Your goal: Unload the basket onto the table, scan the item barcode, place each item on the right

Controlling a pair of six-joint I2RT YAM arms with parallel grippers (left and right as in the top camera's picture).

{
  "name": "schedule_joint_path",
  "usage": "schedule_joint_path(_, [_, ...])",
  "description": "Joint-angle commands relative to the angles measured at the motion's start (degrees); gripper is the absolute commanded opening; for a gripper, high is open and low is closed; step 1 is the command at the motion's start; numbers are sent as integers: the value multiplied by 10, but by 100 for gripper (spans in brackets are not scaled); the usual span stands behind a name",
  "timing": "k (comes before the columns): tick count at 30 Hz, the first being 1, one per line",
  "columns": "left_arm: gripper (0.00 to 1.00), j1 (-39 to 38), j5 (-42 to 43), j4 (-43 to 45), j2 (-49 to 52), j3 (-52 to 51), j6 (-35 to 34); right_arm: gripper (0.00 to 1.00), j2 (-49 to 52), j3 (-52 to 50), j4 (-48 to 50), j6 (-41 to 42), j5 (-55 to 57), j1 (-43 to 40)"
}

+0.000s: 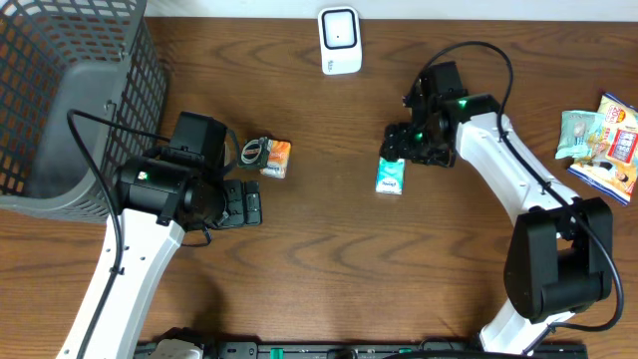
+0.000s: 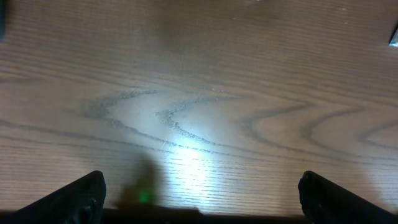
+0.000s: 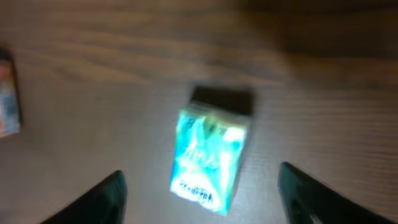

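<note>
while left gripper (image 2: 205, 198) and right gripper (image 3: 208, 198) stand wide, teal pack (image 3: 208, 155) lies untouched, edges clear.

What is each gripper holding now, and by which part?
Nothing. The right gripper hangs open over the small teal packet; the left gripper is open too.

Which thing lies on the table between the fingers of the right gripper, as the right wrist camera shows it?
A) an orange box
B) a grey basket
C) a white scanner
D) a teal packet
D: the teal packet lies flat on the table between the two fingers of the right gripper, which stand apart on each side without touching it.
</note>
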Motion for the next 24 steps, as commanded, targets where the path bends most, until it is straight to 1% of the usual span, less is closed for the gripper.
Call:
schedule_joint_path(1, [98,2,5,-1,1,-2,-5,64,6,-31,26,27,38,3])
schedule_joint_path(5, [97,2,5,-1,1,-2,-5,51,6,-45,49,27,5,7])
schedule_joint_path(7, [98,2,5,-2,1,-2,-5,49,6,-50,61,27,2,11])
schedule_joint_path(11, [98,2,5,-2,1,-2,-5,51,6,-64,74,29,6,14])
schedule_joint_path(13, [98,2,5,-2,1,-2,-5,57,6,-74,78,32,6,15])
schedule_joint_path(17, [98,2,5,-1,1,-2,-5,63,6,-97,89,33,6,19])
schedule_joint_path(20, [98,2,5,-2,1,-2,-5,63,6,-118,113,47,6,21])
schedule_joint_path(24, [98,2,5,-1,1,-2,-5,61,6,-149,155,53,6,23])
